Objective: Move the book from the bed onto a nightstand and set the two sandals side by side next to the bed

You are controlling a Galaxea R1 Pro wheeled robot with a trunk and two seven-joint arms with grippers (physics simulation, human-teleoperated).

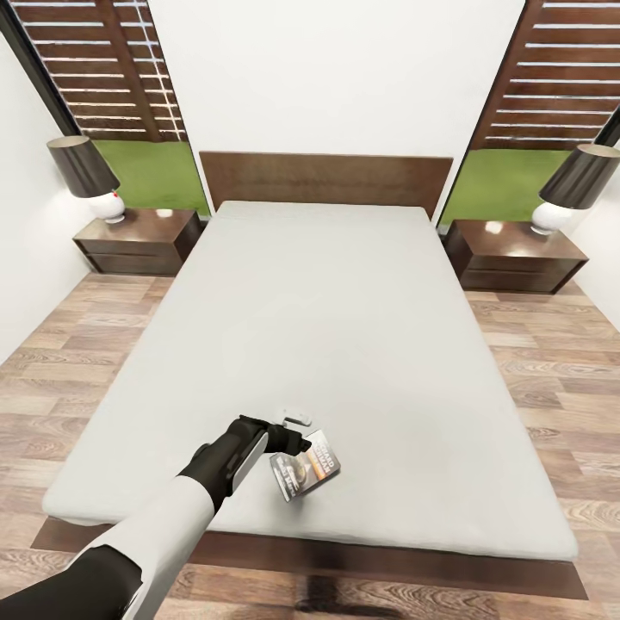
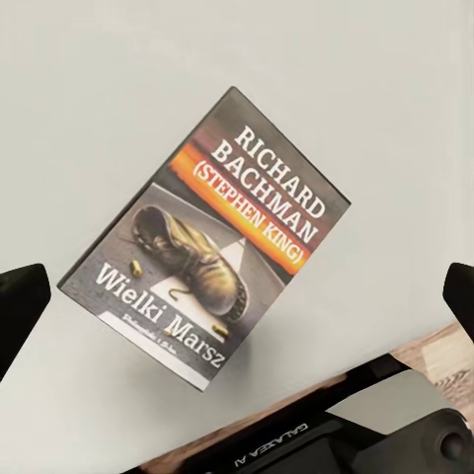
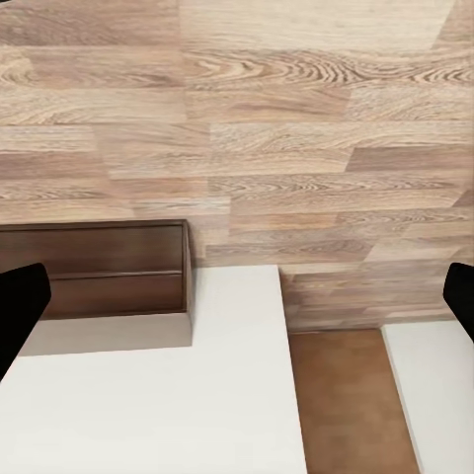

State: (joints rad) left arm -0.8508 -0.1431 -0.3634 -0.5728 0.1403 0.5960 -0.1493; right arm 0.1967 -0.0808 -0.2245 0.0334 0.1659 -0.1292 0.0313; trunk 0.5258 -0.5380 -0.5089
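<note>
The book (image 1: 306,471) lies flat on the pale-grey mattress of the bed (image 1: 327,327), near its foot edge. In the left wrist view the book (image 2: 207,232) shows its dark cover face up, with an orange band and a boot picture. My left gripper (image 1: 294,443) hovers just above the book's left side, open. Its fingertips (image 2: 20,306) stand wide on either side of the book and touch nothing. My right gripper (image 3: 237,296) is open and empty over the plank floor. One nightstand (image 1: 138,239) stands left of the headboard, the other nightstand (image 1: 517,254) right. The sandals are out of view.
Each nightstand carries a lamp with a dark shade: one lamp (image 1: 86,176) on the left and one lamp (image 1: 573,185) on the right. Wood-plank floor (image 1: 551,379) runs along both sides of the bed. A dark brown wooden edge (image 3: 94,267) lies below the right gripper.
</note>
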